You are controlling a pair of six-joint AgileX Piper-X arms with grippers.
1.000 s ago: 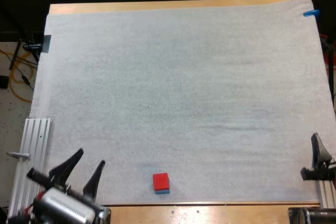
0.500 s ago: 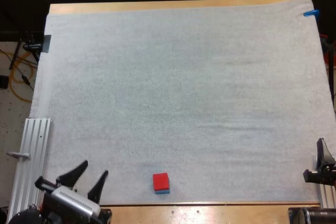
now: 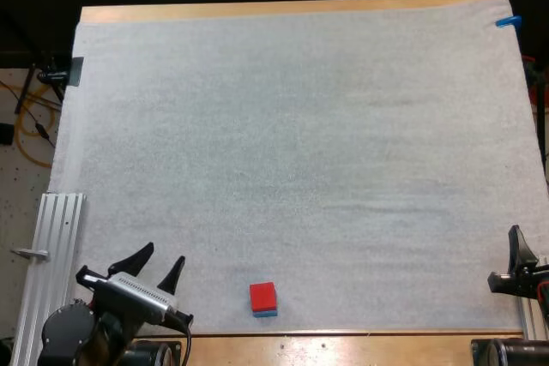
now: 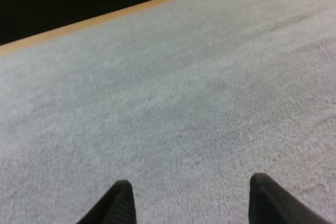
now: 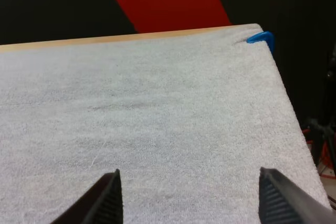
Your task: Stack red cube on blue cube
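Observation:
The red cube [image 3: 262, 295] rests on top of the blue cube [image 3: 266, 313] near the mat's front edge, a thin blue strip showing under it. My left gripper [image 3: 158, 266] stands open at the front left corner, well left of the stack and apart from it. Its two black fingertips [image 4: 122, 201] are spread wide over bare mat in the left wrist view. My right gripper [image 3: 516, 246] sits at the right edge of the mat, far from the cubes. Seen from the right wrist, its fingers [image 5: 107, 194] stand far apart with nothing between them.
A ribbed metal rail [image 3: 53, 250] lies along the left side of the white mat [image 3: 300, 152]. The wooden table edge [image 3: 343, 349] runs just in front of the stack.
My left arm has moved lower and turned slightly. The right gripper has shifted a little at the right edge. The stacked cubes have not moved.

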